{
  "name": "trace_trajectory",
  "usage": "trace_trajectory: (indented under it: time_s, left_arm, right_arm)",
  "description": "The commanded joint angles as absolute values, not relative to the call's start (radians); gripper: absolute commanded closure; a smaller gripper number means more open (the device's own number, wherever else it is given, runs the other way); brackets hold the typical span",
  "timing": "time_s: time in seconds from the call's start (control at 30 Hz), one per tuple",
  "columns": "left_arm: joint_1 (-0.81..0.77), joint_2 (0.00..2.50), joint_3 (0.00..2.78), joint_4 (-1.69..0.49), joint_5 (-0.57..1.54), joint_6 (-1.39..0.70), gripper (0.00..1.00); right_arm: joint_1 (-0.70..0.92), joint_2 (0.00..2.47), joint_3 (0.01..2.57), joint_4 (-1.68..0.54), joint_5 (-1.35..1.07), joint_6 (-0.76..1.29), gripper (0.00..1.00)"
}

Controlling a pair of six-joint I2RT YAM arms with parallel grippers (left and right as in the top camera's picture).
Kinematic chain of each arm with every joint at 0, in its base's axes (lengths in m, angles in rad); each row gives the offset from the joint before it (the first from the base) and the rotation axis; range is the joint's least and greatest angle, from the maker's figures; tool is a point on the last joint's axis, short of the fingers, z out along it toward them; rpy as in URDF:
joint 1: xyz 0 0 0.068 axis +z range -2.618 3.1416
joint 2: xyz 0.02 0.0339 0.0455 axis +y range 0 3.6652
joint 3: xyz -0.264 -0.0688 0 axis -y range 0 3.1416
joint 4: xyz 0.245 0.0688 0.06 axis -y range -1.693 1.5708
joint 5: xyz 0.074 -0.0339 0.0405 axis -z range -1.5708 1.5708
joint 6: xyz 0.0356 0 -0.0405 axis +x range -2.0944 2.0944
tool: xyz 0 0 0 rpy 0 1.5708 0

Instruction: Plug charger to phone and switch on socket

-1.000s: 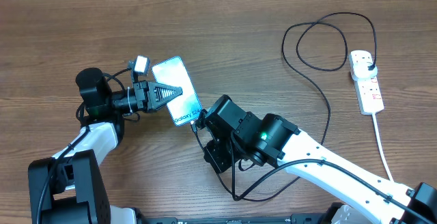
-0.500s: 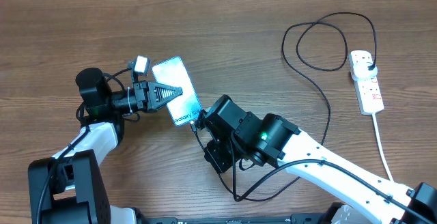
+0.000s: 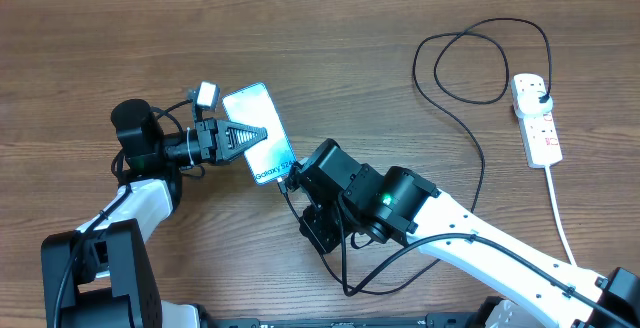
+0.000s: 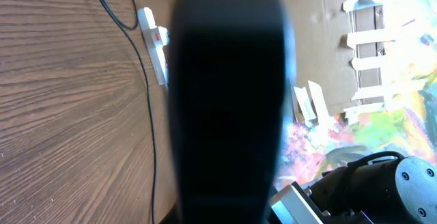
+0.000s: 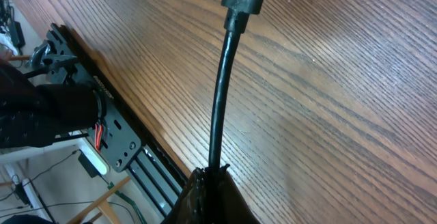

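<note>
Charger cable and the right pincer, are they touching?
Touching. In the right wrist view the charger comes straight out from between the shut tips of the right pincer.

Left arm (image 3: 148, 196) has white shells between round black joints, rising from a black base; right arm (image 3: 500, 258) is the same white over black, with a small green light (image 3: 385, 200) glowing on one dark joint housing; left tool (image 3: 252, 135) is black with ribbed triangular fingers; a small grey camera box (image 3: 207, 94) sits alongside, fed by a thin black wire (image 3: 186, 104); right tool (image 5: 212, 186) is matte black.
</note>
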State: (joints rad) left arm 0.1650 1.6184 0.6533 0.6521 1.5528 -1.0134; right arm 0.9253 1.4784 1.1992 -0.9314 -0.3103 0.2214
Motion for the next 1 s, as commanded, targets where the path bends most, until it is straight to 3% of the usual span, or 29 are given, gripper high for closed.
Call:
trace_trajectory:
  time_s: [0.0, 0.97]
  left_arm:
    - [0.163, 1.616, 0.669, 0.659, 1.579, -0.987, 0.96]
    - [0.163, 1.616, 0.669, 0.659, 1.579, -0.978, 0.96]
  right_arm:
    - [0.925, 1.452, 1.206, -0.934, -0.308, 0.207, 0.96]
    - [0.926, 1.451, 1.206, -0.946, -0.294, 0.204, 0.96]
